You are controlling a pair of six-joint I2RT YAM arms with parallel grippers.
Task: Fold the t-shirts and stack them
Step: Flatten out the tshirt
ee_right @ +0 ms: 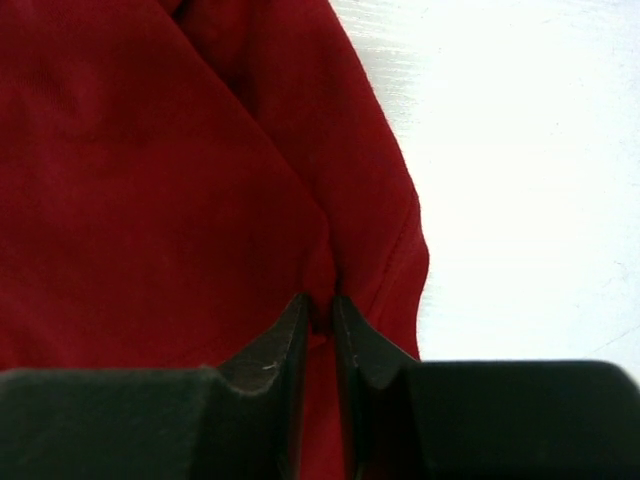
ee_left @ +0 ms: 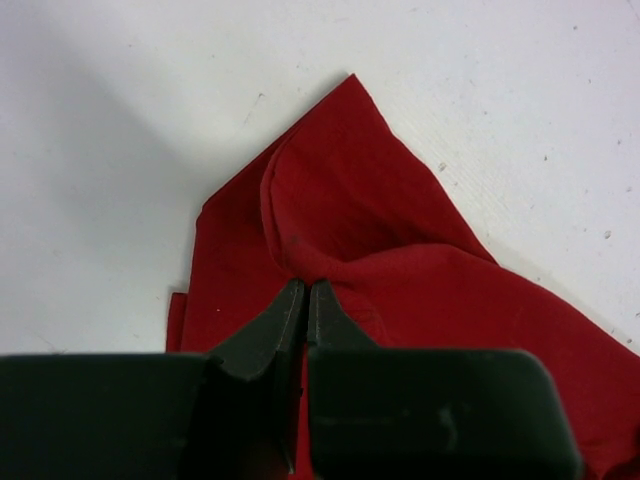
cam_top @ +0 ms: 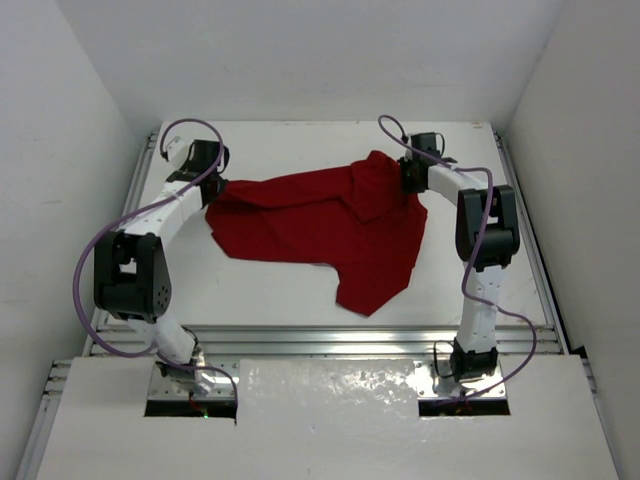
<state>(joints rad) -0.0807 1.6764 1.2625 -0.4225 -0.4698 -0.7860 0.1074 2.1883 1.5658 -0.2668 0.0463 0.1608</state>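
Observation:
The dark red t-shirt (cam_top: 320, 225) lies crumpled across the far middle of the white table, one flap hanging toward the near side. My left gripper (cam_top: 214, 186) is at its left end, jaws shut on a fold of the t-shirt (ee_left: 350, 220); the pinch shows in the left wrist view (ee_left: 305, 288). My right gripper (cam_top: 408, 177) is at the shirt's far right edge, jaws shut on a ridge of the t-shirt (ee_right: 150, 180); the pinch shows in the right wrist view (ee_right: 320, 305).
The white table (cam_top: 280, 290) is ringed by metal rails, with white walls on three sides. Purple cables loop beside each arm. A white board (cam_top: 330, 420) covers the near edge between the arm bases.

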